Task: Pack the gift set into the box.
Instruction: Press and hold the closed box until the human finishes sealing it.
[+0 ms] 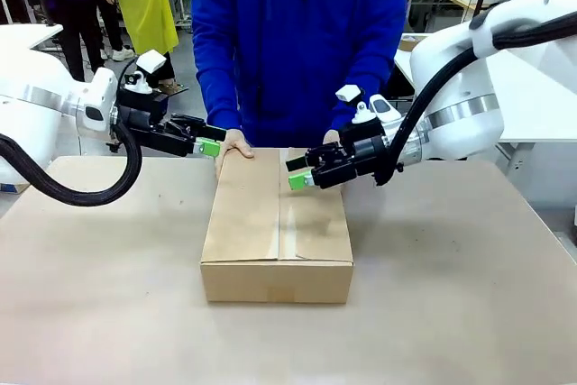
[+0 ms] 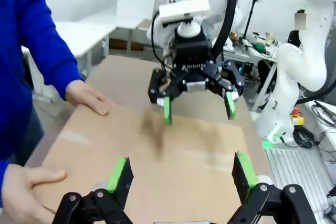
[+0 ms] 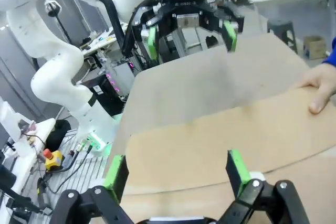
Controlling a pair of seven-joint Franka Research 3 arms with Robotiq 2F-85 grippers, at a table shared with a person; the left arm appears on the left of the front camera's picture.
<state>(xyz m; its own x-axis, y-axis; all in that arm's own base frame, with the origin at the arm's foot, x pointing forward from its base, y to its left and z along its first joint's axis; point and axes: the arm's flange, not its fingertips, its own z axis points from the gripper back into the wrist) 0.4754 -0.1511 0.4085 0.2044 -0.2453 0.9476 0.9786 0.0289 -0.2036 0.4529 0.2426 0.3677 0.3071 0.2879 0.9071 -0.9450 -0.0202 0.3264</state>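
Note:
The box (image 1: pixel 277 227) is a brown cardboard carton in the middle of the table with its top flaps folded down flat; the gift set is hidden. My left gripper (image 1: pixel 211 142) is open, hovering just above the box's far left corner. My right gripper (image 1: pixel 299 171) is open, just above the box's far right part. In the left wrist view my left gripper (image 2: pixel 181 174) faces the right gripper (image 2: pixel 198 107) over the box top (image 2: pixel 157 161). The right wrist view has my right gripper (image 3: pixel 176 170) over the flaps (image 3: pixel 220 140), facing the left gripper (image 3: pixel 190 34).
A person in a blue top stands at the far side, with one hand (image 1: pixel 236 142) pressed on the box's far left edge and the other behind my right gripper. The table (image 1: pixel 108 295) lies bare around the box. Other benches and equipment stand farther back.

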